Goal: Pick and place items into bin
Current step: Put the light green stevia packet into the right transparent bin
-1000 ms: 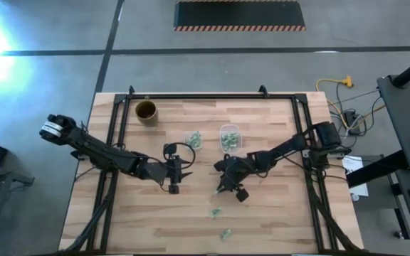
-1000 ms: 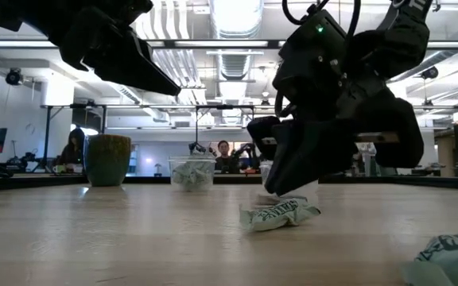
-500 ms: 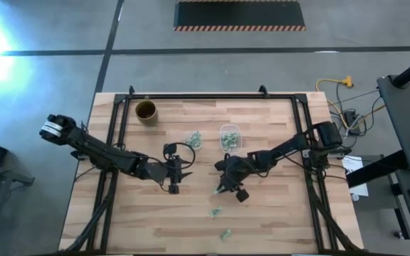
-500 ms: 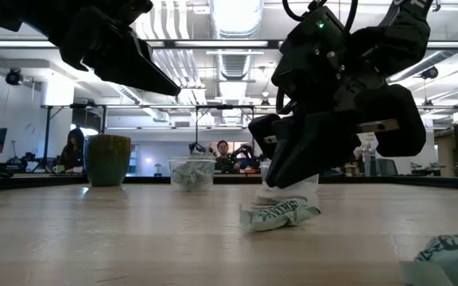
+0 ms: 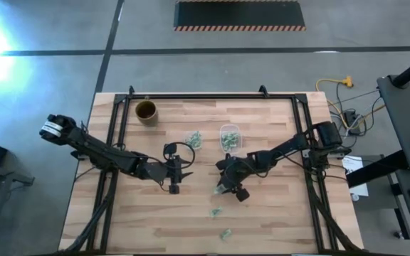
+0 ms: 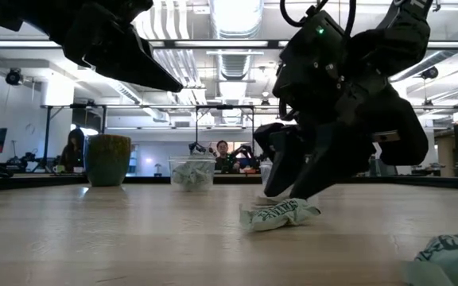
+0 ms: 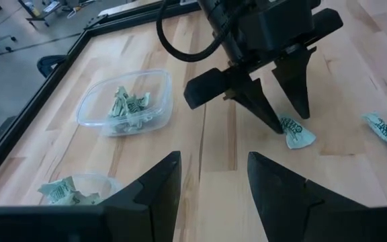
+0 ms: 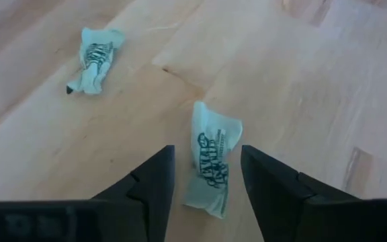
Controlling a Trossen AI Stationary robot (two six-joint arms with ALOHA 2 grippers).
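A green-and-white wrapper lies flat on the wooden table near its middle. My right gripper is open and slants down over it, one finger on each side. The left wrist view shows the same wrapper at the right gripper's fingertips. Left of it my left gripper hovers open above the table, holding nothing. Two clear tubs with wrappers inside stand farther back: one right of the other. My right gripper stands astride the wrapper's near end, its fingers slanting down from the table's right side. The wrapper lies flat on the table between them. I cannot tell whether either fingertip touches it.
Two more wrappers lie toward the table's near edge. A brown cup stands at the far left corner. A black frame runs around the tabletop. People sit in the room beyond the table.
My right gripper has opened, its fingers spreading apart over the wrapper while the hand stays in place. The wrapper has kept its place on the table.
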